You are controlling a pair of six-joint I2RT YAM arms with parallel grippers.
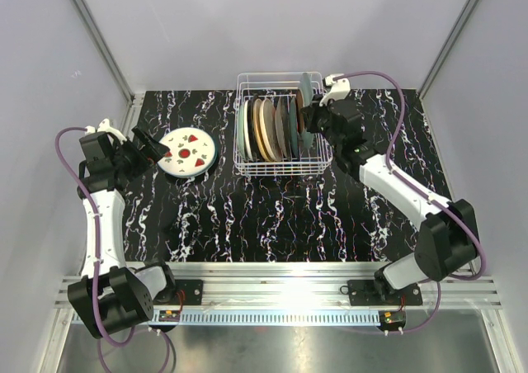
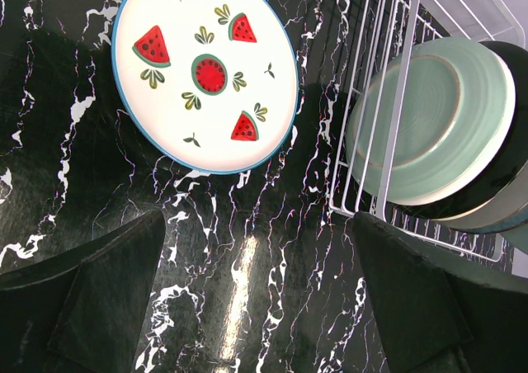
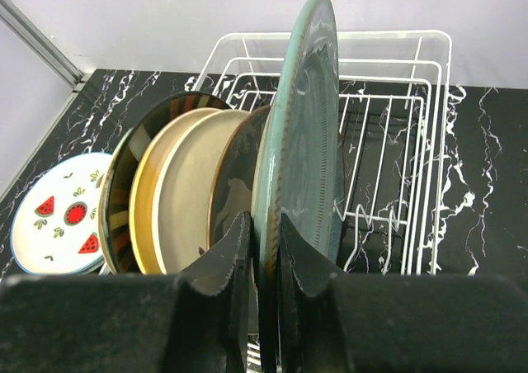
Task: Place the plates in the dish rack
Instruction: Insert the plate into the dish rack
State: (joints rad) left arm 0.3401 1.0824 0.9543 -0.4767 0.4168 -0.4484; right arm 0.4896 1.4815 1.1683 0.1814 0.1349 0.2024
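Note:
The white wire dish rack [image 1: 280, 167] stands at the back middle with several plates upright in it, among them a pale green one [image 2: 429, 117] and cream ones [image 3: 181, 191]. My right gripper [image 3: 264, 241] is shut on the rim of a blue-green plate [image 3: 307, 117], which it holds upright over the rack's right half, above the other plates [image 1: 306, 87]. A white plate with watermelon motifs [image 1: 188, 152] lies flat on the table left of the rack. My left gripper [image 1: 157, 146] hovers just left of that plate, open, with nothing between its fingers [image 2: 107, 290].
The black marbled table [image 1: 272, 216] is bare in front of the rack. Grey enclosure walls close off the left, right and back. The right part of the rack [image 3: 396, 150] holds only bare wire prongs.

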